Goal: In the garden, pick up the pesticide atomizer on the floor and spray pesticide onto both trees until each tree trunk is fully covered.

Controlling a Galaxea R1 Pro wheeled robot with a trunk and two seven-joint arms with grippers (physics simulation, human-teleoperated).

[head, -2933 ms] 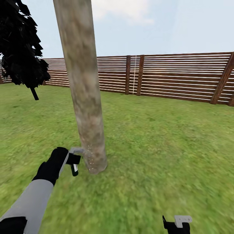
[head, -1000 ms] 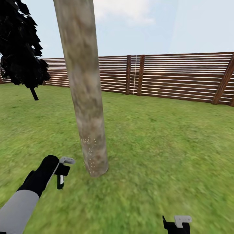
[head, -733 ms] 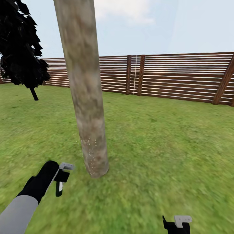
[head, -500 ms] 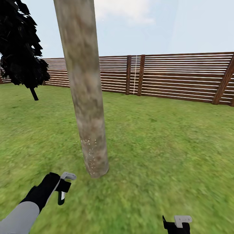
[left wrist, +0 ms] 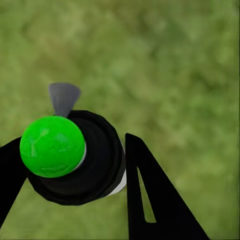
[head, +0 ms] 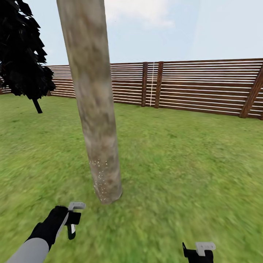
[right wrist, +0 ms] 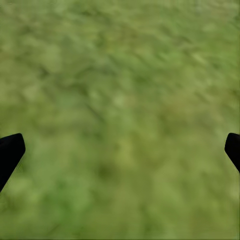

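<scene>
One tree trunk (head: 98,120) stands ahead of you, carrying only a small patch of pale specks near its base, so most of its covering looks undone, and the other tree too. Your left gripper (head: 73,219), near and left of the trunk, pinches the atomizer (left wrist: 75,157). Your right gripper (head: 199,252) is spread wide over the grass (right wrist: 120,100), empty.

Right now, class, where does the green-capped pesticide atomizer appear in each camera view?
Head view: low left, green-capped pesticide atomizer in the left claw.
Left wrist view: lower left, between the black fingers.
Right wrist view: not in it.
Shared landmark: blurry green grass floor.
</scene>
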